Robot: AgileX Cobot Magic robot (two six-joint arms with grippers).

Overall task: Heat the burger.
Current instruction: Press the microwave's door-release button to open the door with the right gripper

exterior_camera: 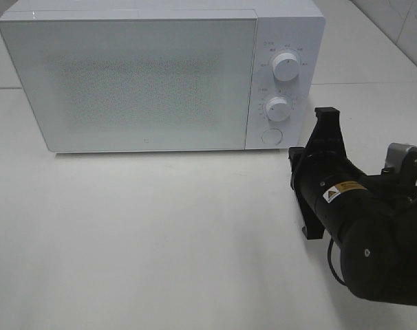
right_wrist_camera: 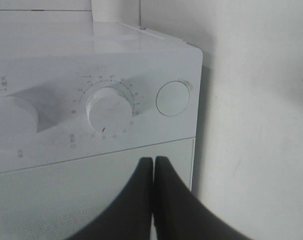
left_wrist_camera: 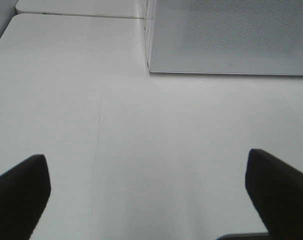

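Note:
The burger is out of view. A white microwave (exterior_camera: 126, 75) stands at the back of the table with its door closed; its frosted front hides the inside. My right gripper (exterior_camera: 327, 114) is shut with nothing between its fingers. It points at the microwave's control panel, a short way in front of the round button (exterior_camera: 271, 135). In the right wrist view the closed gripper (right_wrist_camera: 154, 161) lies just below that round button (right_wrist_camera: 173, 98). My left gripper (left_wrist_camera: 147, 167) is open over bare table, in front of the microwave (left_wrist_camera: 226, 35).
Two dials (exterior_camera: 285, 66) (exterior_camera: 279, 108) sit above the button on the panel. The white table (exterior_camera: 160, 234) stretches in front of the microwave. The right arm's black body (exterior_camera: 373, 234) fills the lower right corner.

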